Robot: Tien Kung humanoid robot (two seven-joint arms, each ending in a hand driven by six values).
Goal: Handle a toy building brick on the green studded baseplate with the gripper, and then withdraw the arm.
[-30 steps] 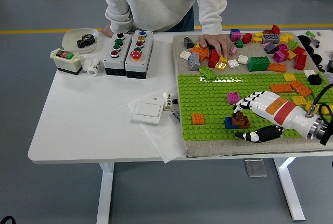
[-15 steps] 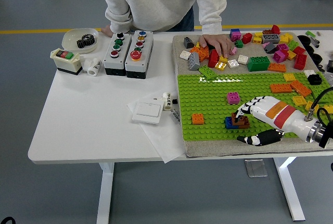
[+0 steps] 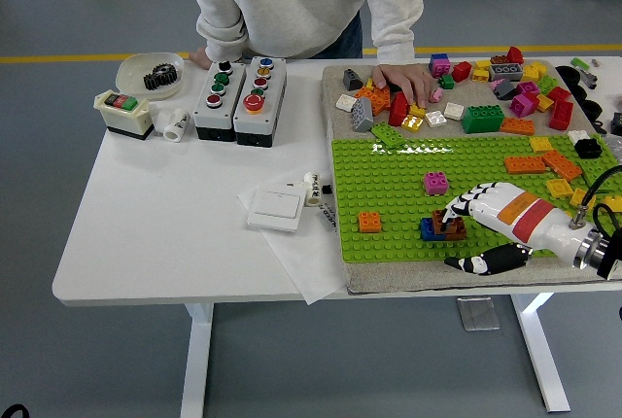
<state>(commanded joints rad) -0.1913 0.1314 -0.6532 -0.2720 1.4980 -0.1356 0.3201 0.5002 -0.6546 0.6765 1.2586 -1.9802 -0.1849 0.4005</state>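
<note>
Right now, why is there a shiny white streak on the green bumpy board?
Head view: overhead light glares off the green studded baseplate near its far edge, washing out the studs; elsewhere the picture is sharp, with soft shadow under the robot's white right hand.

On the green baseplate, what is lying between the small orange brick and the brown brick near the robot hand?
In the head view, between the orange brick and the brown brick there is bare green baseplate, then a blue brick directly against the brown one.

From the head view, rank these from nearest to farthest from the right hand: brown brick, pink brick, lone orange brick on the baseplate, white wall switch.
From the right hand:
1. Brown brick, at its fingertips.
2. Pink brick, just beyond, farther up the baseplate.
3. Orange brick, to the left.
4. White wall switch, off the baseplate, farthest left.
</note>
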